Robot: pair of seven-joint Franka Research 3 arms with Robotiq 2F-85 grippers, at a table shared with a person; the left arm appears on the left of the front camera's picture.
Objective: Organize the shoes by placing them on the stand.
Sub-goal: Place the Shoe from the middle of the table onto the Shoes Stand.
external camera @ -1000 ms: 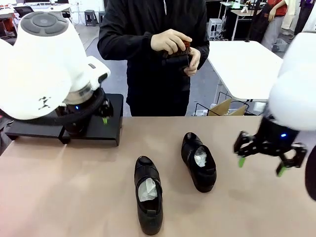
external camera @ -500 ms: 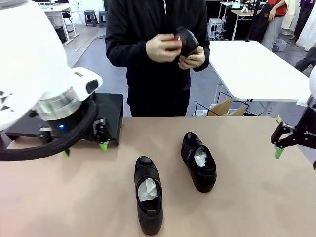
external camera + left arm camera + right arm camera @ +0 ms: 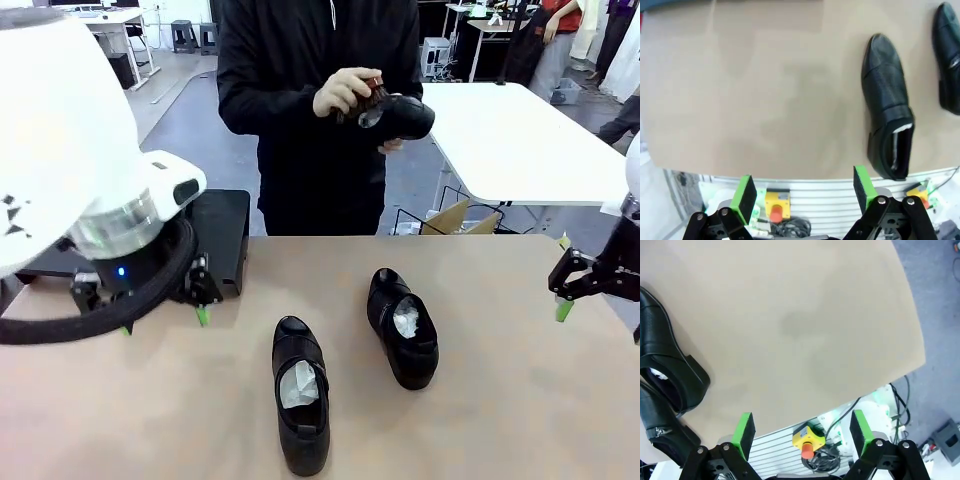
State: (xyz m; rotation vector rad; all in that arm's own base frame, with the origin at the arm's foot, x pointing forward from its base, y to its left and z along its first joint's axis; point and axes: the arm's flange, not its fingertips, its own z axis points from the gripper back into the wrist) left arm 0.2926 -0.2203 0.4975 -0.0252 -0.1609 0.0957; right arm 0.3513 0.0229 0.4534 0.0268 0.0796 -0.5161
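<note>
Two black shoes lie on the tan table: one near the front [image 3: 300,395], one right of the middle [image 3: 402,325], both stuffed with white paper. A person across the table holds a third shoe [image 3: 402,115] with a small brush against it. The black stand [image 3: 228,235] sits at the far left, partly behind my left arm. My left gripper [image 3: 164,322] hangs open just in front of the stand, well left of the shoes. Its wrist view shows open green pads [image 3: 745,197], one shoe [image 3: 887,105] and another [image 3: 947,60]. My right gripper [image 3: 598,300] is open at the right edge.
In the right wrist view the open gripper [image 3: 801,431] looks down at bare table near its edge, with both shoes [image 3: 670,370] off to the picture's left. A white table [image 3: 510,140] and a cardboard box [image 3: 455,218] stand behind the person.
My left gripper came forward off the stand. My right gripper pulled back to the table's right edge. The person turned the held shoe while brushing it.
</note>
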